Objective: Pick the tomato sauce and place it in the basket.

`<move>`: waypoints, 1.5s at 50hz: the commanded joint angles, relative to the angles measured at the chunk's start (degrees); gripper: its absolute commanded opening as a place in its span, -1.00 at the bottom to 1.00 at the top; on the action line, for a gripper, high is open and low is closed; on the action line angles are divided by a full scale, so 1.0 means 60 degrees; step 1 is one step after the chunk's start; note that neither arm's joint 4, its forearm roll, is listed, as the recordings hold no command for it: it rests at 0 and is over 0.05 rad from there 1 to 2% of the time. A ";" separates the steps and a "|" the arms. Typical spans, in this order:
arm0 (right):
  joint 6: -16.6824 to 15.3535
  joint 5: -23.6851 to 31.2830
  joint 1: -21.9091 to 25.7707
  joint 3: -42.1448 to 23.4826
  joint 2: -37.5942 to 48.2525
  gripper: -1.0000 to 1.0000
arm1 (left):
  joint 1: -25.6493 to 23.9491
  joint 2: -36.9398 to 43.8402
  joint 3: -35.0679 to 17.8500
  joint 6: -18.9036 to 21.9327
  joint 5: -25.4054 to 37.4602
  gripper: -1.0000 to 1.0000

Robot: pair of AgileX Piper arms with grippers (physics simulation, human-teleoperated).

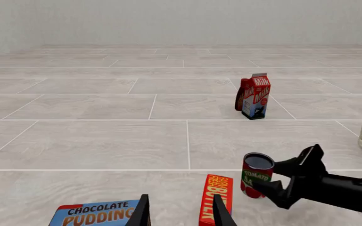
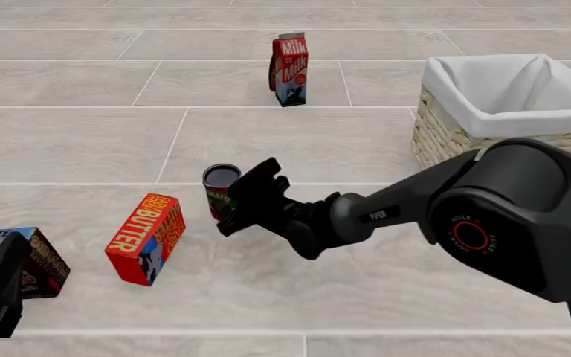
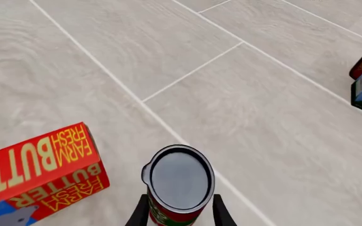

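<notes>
The right hand (image 2: 234,202) stood with its black fingers either side of the small tomato sauce can with the red and green label (image 2: 219,190), hugging its sides; whether they pressed it I could not tell. The can stood upright on the pale tiled floor (image 2: 265,134), just beside the red butter box (image 2: 146,236), probably ready for lifting toward the woven, cloth-lined wicker basket (image 2: 464,134), well apart to the right. The left hand (image 1: 181,212) hung spread, idle, near the blue chocolate pudding box (image 1: 96,214). A milk carton (image 2: 288,69) stood beyond.
</notes>
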 commanded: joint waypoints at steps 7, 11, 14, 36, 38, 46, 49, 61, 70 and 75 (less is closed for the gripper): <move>-0.0115 0.0309 -0.0042 -0.0596 0.0338 1.00 | 0.0000 0.0000 0.0000 0.0000 0.0000 1.00; -0.0148 0.0383 -0.0055 -0.0786 0.0478 1.00 | 0.0000 0.0000 0.0000 0.0000 0.0000 1.00; -0.0155 0.0406 -0.0091 -0.0879 0.0510 1.00 | 0.0000 0.0000 0.0000 0.0000 0.0000 1.00; -0.0177 0.0102 0.0017 -0.0027 -0.0587 -1.00 | 0.0000 0.0000 0.0000 0.0000 0.0000 1.00; -0.0218 0.0137 0.0001 0.0081 -0.0797 -1.00 | 0.0000 0.0000 0.0000 0.0000 0.0000 1.00; -0.0385 0.0253 -0.0054 0.0350 -0.1336 -1.00 | 0.0000 0.0000 0.0000 0.0000 0.0000 1.00; -0.0420 0.0278 -0.0073 0.0420 -0.1467 -1.00 | 0.0000 0.0000 0.0000 0.0000 0.0000 1.00; -0.0577 0.0454 -0.0159 0.0736 -0.2059 -1.00 | 0.0000 0.0000 0.0000 0.0000 0.0000 1.00; -0.0698 0.0655 -0.0273 0.0918 -0.2519 -1.00 | 0.0000 0.0000 0.0000 0.0000 0.0000 1.00; -0.0782 0.0820 -0.0345 0.1037 -0.2836 -1.00 | 0.0000 0.0000 0.0000 0.0000 0.0000 1.00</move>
